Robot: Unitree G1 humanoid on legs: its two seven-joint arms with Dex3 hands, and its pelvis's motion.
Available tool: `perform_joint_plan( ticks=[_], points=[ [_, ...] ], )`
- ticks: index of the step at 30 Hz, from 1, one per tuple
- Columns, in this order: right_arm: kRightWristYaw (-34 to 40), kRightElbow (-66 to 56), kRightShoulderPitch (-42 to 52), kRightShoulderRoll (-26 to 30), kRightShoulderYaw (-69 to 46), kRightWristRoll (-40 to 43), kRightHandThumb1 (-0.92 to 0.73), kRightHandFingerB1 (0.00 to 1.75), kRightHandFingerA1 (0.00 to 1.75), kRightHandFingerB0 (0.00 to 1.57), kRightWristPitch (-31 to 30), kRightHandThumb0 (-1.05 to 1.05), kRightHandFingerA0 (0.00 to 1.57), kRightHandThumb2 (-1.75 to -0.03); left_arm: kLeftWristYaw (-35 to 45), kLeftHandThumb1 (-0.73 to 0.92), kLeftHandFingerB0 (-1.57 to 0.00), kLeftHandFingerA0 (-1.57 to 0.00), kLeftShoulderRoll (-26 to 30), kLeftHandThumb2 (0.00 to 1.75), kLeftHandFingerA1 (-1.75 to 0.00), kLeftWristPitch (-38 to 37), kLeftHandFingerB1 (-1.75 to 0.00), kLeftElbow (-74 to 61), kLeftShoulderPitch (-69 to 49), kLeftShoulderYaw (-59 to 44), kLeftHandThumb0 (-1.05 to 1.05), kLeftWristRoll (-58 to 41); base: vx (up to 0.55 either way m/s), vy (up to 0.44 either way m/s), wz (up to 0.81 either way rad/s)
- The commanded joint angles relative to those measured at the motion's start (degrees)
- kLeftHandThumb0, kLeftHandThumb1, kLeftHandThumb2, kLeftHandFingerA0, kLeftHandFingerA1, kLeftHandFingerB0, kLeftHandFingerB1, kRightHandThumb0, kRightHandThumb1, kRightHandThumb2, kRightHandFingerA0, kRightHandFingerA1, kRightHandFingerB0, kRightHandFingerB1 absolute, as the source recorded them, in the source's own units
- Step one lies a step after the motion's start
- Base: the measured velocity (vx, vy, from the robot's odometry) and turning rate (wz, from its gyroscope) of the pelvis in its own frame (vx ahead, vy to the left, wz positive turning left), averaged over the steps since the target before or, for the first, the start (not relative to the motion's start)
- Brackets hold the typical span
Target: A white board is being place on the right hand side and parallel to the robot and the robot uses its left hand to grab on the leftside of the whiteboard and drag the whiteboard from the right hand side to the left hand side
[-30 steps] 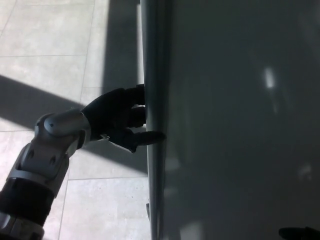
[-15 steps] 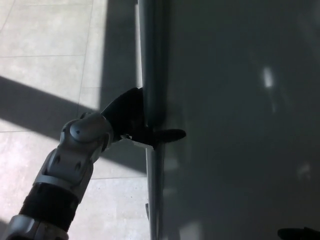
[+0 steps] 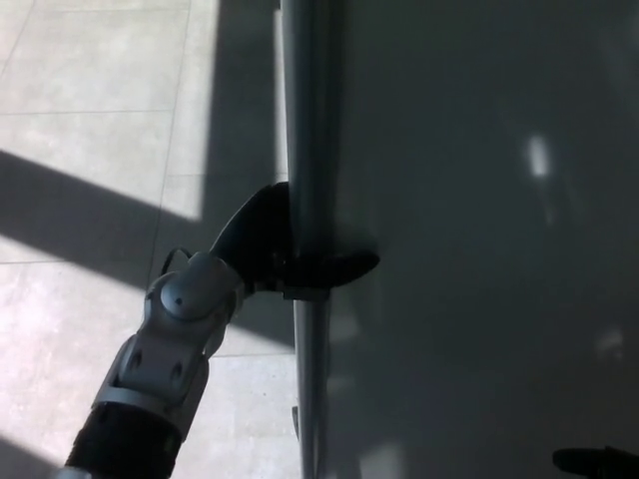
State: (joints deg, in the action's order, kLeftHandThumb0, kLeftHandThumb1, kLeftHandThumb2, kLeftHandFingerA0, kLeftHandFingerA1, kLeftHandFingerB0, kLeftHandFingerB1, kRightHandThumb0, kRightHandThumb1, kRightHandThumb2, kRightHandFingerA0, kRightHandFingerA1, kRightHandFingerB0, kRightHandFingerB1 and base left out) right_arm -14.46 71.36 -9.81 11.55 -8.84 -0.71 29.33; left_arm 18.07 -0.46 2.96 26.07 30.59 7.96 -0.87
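The whiteboard (image 3: 479,239) fills the right two thirds of the head view, its face dark grey in shade. Its metal left frame edge (image 3: 305,120) runs top to bottom. My left hand (image 3: 285,247) is clamped on that edge at mid height: the thumb (image 3: 344,265) lies across the front face and the fingers wrap behind the frame, hidden by it. My silver left forearm (image 3: 175,344) rises from the bottom left. A dark bit of my right hand (image 3: 596,462) shows at the bottom right corner; its fingers cannot be made out.
Pale floor tiles (image 3: 100,150) lie left of the board, crossed by a diagonal band of shadow. A small bracket (image 3: 296,419) juts from the frame edge low down.
My left hand has pushed further onto the frame edge, the thumb reaching deeper across the board face. The forearm has swung right and stands steeper. The board edge has stayed about where it was.
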Motion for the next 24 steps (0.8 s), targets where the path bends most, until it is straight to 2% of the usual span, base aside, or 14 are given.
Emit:
perform_joint_plan(
  ticks=[1,2,3,4,7,19,24],
  points=[
    [0.12,0.15,0.03,1.30,0.61,-0.65,-0.51,0.60,0.74,0.57,1.30,-0.49,0.84,-0.92,-3.99,0.70,-0.79,-0.98,0.99,0.61,-0.59,-4.71,-0.51,0.10,-1.95,-1.94,-0.12,1.32,0.00,0.000,0.00],
    [0.21,0.10,0.09,1.32,0.76,-0.72,-0.51,0.60,0.74,0.57,1.23,-0.49,0.84,-0.92,-4.06,0.70,-0.79,-0.98,1.08,0.61,-0.59,-4.41,-0.51,-0.09,-2.15,-2.12,-0.12,1.27,0.00,0.000,0.00],
    [0.13,0.09,0.04,1.31,0.67,-0.49,-0.62,0.45,0.65,0.64,0.92,-0.48,0.92,-0.60,-3.88,0.72,-0.79,-0.96,1.11,0.61,-0.59,-2.53,-0.51,-1.06,-2.49,-2.81,-0.13,0.40,0.00,0.000,0.00],
    [0.16,0.07,0.07,1.31,0.68,-0.43,-0.52,0.60,0.74,0.58,0.96,-0.50,0.84,-0.91,-3.79,0.72,-0.79,-0.96,1.16,0.61,-0.58,-2.41,-0.52,-1.25,-2.65,-3.05,-0.12,0.16,0.00,0.000,0.00],
    [-0.13,0.09,0.01,1.26,0.55,0.01,-0.51,0.60,0.75,0.58,0.71,-0.48,0.84,-0.91,-3.19,0.71,-0.80,-0.97,1.71,0.61,-0.62,-4.53,-0.54,-1.20,-3.54,-4.25,-0.12,-0.39,0.00,0.000,0.00],
    [0.49,0.04,-0.20,1.26,1.02,-0.30,-0.51,0.61,0.75,0.58,0.88,-0.47,0.84,-0.91,-0.90,0.68,-0.86,-1.01,5.33,0.61,-0.58,-6.55,-0.50,-1.60,-6.43,-8.72,-0.15,-2.13,0.00,0.000,0.00],
    [0.44,0.08,-0.82,1.48,1.10,-0.37,-0.52,0.60,0.74,0.58,0.59,-0.50,0.84,-0.90,0.70,0.69,-0.81,-0.97,7.71,0.60,-0.60,-6.62,-0.51,-1.06,-6.62,-11.17,-0.18,-3.49,0.00,0.000,0.00]
  ],
)
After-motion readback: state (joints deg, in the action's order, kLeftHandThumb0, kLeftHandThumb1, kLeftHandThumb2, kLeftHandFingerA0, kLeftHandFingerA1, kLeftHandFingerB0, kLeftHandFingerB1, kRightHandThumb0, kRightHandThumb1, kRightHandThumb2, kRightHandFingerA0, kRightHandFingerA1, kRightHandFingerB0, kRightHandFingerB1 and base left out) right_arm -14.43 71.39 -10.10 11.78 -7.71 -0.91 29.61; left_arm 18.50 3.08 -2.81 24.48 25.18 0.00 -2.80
